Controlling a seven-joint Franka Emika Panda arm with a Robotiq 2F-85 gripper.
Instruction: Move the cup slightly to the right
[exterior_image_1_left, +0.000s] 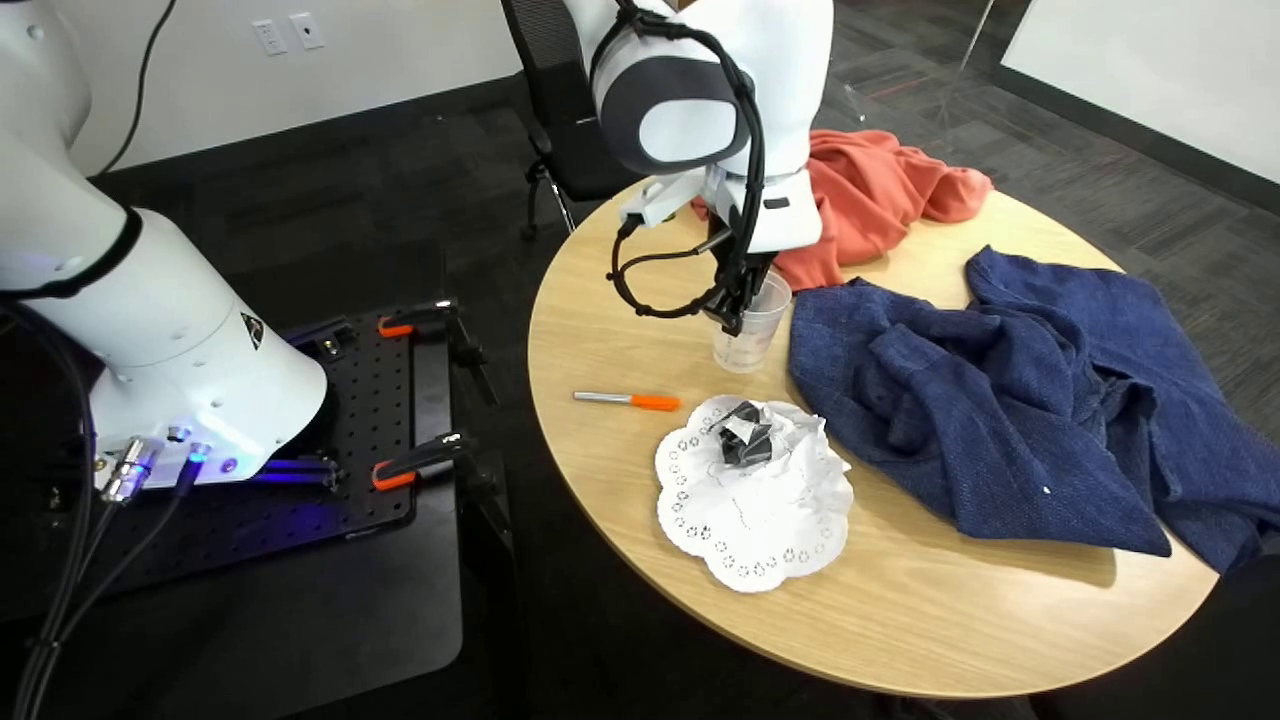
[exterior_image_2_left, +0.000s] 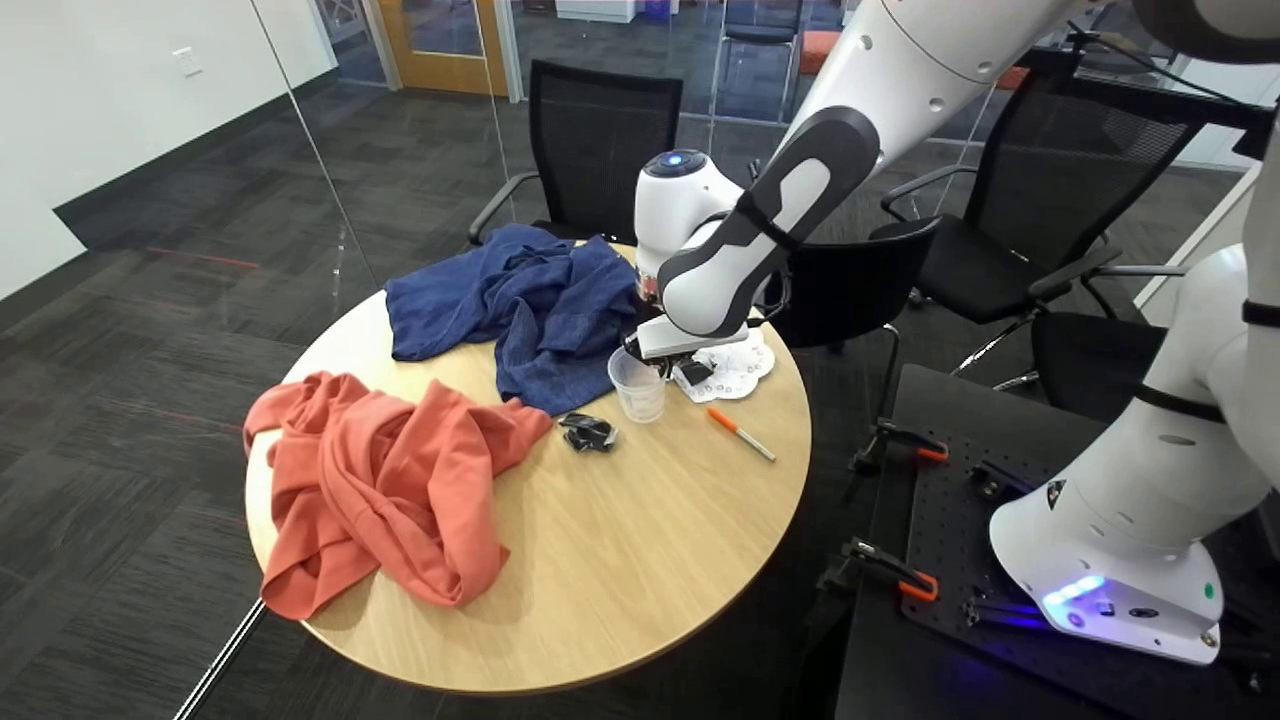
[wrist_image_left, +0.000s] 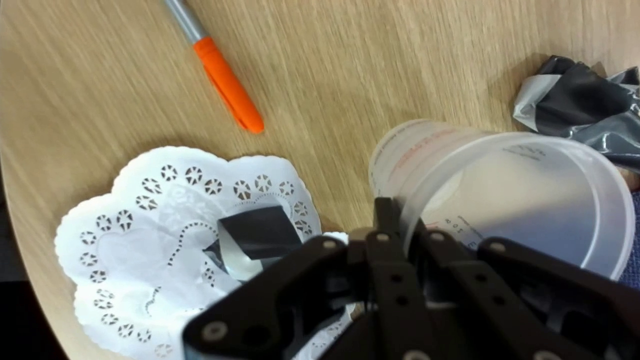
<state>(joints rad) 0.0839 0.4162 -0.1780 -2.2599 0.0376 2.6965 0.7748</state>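
The translucent whitish cup (exterior_image_1_left: 757, 340) is upright or nearly so at the table's middle. It also shows in an exterior view (exterior_image_2_left: 642, 395) and fills the right of the wrist view (wrist_image_left: 510, 195), its open rim facing the camera. My gripper (wrist_image_left: 397, 215) is shut on the near side of the cup's wall, with the rim passing between its two fingers. The gripper also shows against the cup in both exterior views (exterior_image_1_left: 735, 312) (exterior_image_2_left: 662, 366). The cup's base touches the table.
An orange marker (exterior_image_1_left: 640, 401) and a white doily (exterior_image_1_left: 750, 545) with a dark wrapper (exterior_image_1_left: 745, 437) lie near the cup. A crumpled black wrapper (exterior_image_2_left: 588, 432) lies beside it. A blue cloth (exterior_image_1_left: 1000, 400) and a red cloth (exterior_image_2_left: 400, 480) cover parts of the round table (exterior_image_2_left: 620, 600).
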